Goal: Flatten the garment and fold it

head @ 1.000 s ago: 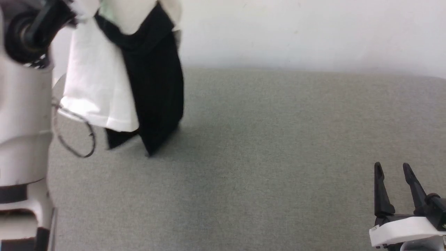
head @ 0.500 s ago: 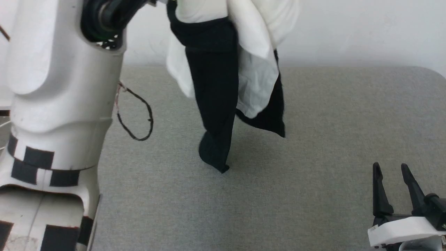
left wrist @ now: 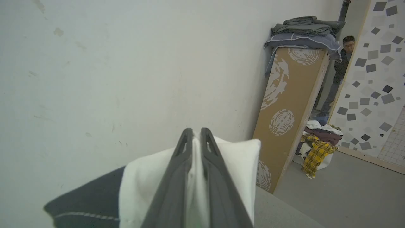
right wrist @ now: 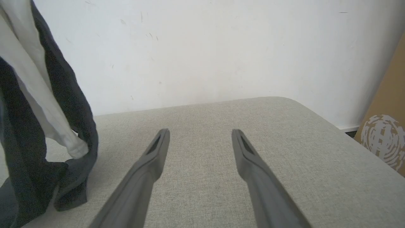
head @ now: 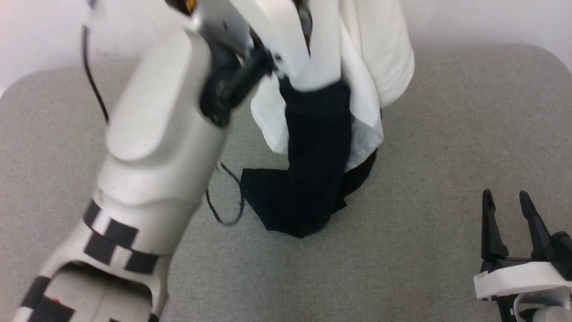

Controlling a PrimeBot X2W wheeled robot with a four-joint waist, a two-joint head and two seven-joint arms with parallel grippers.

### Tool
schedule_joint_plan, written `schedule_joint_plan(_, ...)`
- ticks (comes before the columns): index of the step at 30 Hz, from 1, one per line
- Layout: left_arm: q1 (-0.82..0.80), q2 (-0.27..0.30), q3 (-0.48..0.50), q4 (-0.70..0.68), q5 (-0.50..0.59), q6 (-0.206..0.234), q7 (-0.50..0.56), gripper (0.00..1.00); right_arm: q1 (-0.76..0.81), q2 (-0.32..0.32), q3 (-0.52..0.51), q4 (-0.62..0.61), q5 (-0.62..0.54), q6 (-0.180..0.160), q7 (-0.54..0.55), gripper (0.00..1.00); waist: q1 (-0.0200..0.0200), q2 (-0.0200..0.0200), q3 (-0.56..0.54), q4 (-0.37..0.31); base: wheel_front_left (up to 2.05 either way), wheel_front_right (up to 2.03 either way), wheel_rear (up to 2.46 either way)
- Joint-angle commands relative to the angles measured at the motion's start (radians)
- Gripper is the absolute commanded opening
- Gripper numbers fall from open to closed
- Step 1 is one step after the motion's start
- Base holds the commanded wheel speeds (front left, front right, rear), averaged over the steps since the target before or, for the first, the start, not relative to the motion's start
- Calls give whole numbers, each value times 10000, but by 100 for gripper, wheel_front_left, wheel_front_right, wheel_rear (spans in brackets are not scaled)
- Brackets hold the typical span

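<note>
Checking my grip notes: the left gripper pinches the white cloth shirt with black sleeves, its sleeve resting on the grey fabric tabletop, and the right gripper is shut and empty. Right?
No: the right gripper is open, not shut; the right wrist view shows its jaws apart and empty. The left gripper pinches the white cloth shirt with black sleeves, a sleeve resting on the grey fabric tabletop.

Bare table (head: pixel 447 134) btwn hanging garment (head: pixel 317 147) & R claw (head: pixel 505 194); L forearm (head: pixel 156 134) across left side.
</note>
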Motion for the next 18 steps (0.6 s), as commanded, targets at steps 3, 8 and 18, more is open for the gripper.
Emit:
schedule_joint_plan(3, 1035, -227, -380, 558, 215, -15, -760, 0, -217, 24, 52, -26, 47, -7, -46, 100, -1, 0, 452, -144, 0, 0, 0)
schedule_joint_plan(8, 2264, -437, -868, 1673, 390, 118, -1804, 0, -354, 24, 75, -72, 13, -7, -46, 100, -1, 0, 716, -140, 0, 0, 0)
schedule_joint_plan(18, 3402, -601, -2062, 4289, 250, 232, -1495, 0, -611, 24, 62, -110, -128, -7, -46, 100, -1, 0, 1024, -172, 0, 0, 0)
